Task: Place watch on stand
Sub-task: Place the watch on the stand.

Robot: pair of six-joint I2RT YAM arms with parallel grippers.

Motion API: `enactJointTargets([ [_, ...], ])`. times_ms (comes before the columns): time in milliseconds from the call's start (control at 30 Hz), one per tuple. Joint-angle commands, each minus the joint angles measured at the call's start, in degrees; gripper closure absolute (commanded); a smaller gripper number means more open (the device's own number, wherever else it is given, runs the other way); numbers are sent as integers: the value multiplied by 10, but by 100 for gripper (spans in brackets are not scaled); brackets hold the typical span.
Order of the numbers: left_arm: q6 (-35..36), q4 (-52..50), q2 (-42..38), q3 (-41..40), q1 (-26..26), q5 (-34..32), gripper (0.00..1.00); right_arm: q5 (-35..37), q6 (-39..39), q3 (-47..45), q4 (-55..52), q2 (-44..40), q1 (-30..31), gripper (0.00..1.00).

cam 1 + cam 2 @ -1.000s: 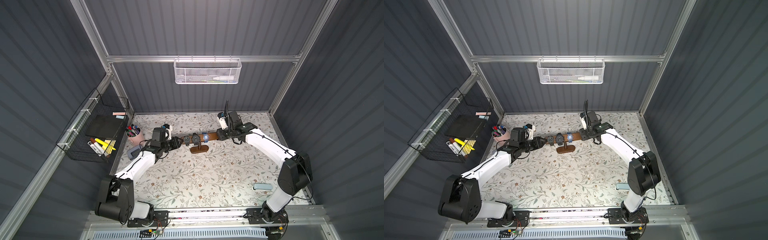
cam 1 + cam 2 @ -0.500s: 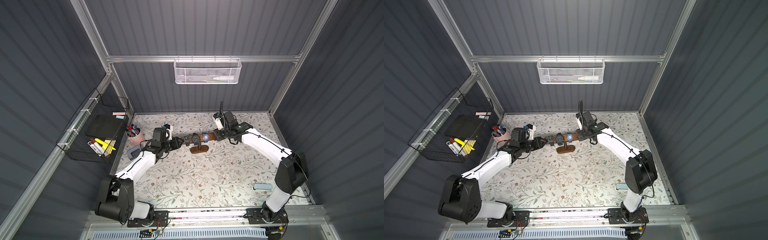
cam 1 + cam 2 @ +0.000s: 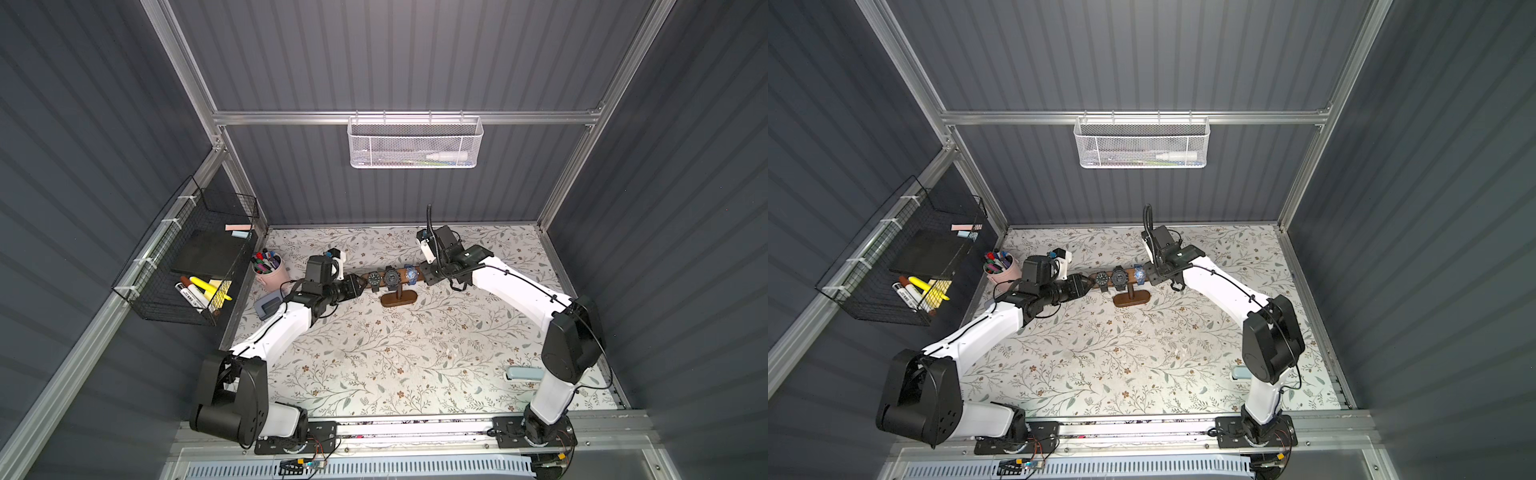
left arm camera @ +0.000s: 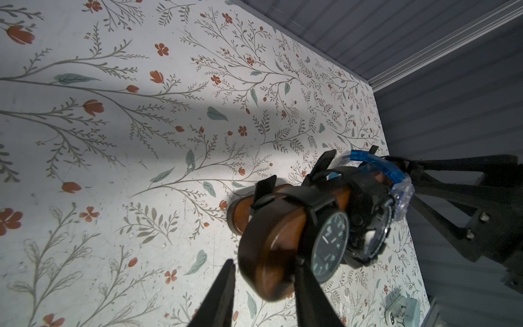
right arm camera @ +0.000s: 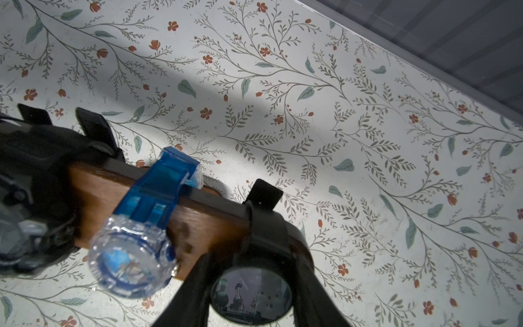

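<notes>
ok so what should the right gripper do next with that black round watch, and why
Probably ease the black round watch a little further along the dark brown wooden T-shaped stand toward the translucent blue plastic watch. Its strap already loops the bar, but right at the rounded end, with the right gripper clamped on its case. The left gripper brackets the opposite end.
</notes>
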Motion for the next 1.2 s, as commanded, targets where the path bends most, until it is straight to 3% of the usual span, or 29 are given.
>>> enactJointTargets([
  [0,16,-24,5,5,-5,-13,65,13,-12,18,-19,10,4,62],
  [633,16,-26,8,3,-7,-14,64,18,-20,29,-27,22,12,59],
  [1167,20,-33,9,6,-9,-15,64,34,-11,30,-32,20,15,41],
])
